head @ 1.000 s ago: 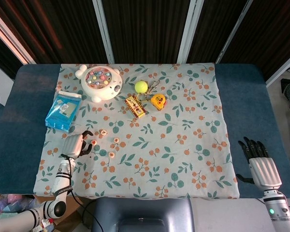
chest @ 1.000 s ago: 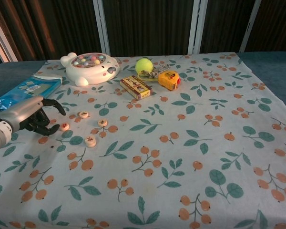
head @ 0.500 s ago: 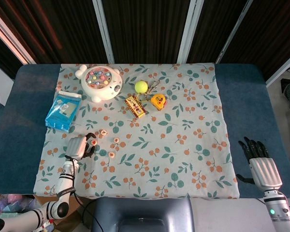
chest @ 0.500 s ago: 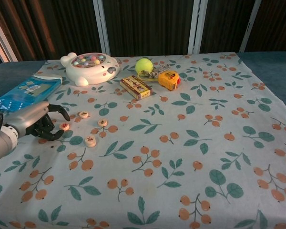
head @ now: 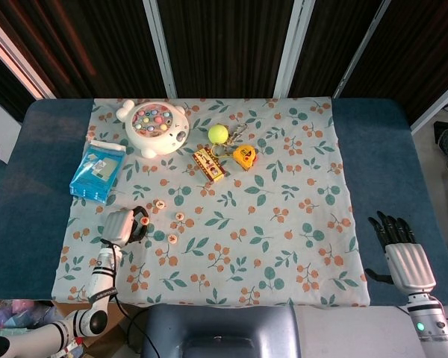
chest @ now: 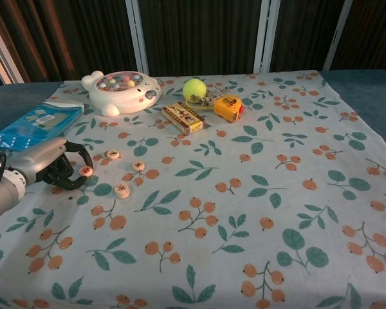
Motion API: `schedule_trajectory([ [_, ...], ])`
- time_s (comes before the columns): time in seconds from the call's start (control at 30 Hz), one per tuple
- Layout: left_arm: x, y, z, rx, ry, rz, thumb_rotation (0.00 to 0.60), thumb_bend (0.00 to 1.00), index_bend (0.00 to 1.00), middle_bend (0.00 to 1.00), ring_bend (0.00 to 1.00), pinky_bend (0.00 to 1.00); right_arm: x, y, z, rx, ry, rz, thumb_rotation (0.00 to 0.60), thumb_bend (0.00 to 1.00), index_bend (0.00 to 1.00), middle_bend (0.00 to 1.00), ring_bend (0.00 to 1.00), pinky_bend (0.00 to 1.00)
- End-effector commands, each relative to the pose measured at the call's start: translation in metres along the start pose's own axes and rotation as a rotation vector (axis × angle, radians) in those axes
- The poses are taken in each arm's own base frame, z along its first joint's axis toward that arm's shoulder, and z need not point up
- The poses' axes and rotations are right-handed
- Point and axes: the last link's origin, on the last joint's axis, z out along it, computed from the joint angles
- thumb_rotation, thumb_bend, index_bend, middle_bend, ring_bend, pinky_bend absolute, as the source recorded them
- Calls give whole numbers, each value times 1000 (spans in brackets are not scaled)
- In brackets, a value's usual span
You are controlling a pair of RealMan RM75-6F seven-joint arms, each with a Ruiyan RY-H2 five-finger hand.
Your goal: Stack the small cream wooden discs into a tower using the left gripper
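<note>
Small cream wooden discs bear red marks; left robot hand pinches one disc.

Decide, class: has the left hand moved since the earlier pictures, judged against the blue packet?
Yes. The left hand has curled its fingers closed around a cream disc, drawing slightly nearer the camera, away from the blue packet.

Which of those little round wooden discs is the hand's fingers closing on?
The leftmost disc, between the left hand's fingers; the other three lie free to its right.
</note>
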Motion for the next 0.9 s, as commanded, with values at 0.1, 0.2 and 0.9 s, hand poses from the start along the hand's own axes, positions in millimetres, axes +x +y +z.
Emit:
schedule_trajectory([
  [0.1,4,2,-2,-11,19,-11,600,438,501,1000,1000,1000,0,0,0,0,0,0,600,115,0,0,0,0],
  [0.2,8,8,-7,-37,32,-25,600,437,507,1000,1000,1000,0,-1,0,3,0,0,600,115,0,0,0,0],
  [0.9,3,50,-48,-195,-18,-68,600,436,497,1000,1000,1000,0,-1,-1,13,-7,2,600,115,0,0,0,0],
])
